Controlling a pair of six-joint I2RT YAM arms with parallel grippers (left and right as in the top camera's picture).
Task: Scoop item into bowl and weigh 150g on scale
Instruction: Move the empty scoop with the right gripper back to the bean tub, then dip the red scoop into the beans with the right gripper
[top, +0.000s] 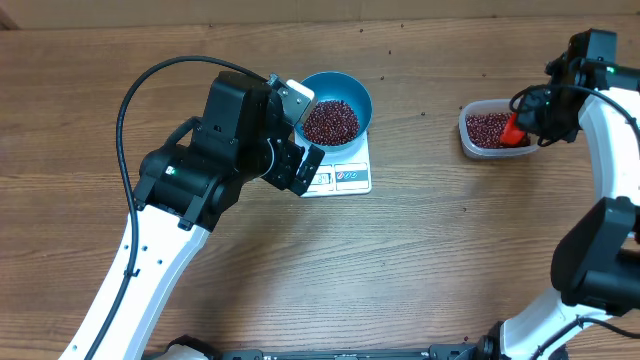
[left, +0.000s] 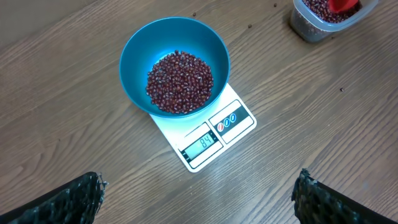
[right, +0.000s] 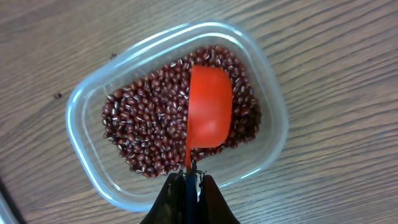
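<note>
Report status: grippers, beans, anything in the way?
Left fingers open, above the scale. Right fingers shut on the scoop, over beans in the tub. Bowl on scale, part-filled, display shows 84. Nothing blocking.

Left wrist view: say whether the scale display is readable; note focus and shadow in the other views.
Left wrist: the small white rectangular scale reads sharp, glare-free; the left gripper fingers are sharp too. Right wrist: the red-brown beans are crisp, the right gripper soft. Overhead: even light, faint shadows.
</note>
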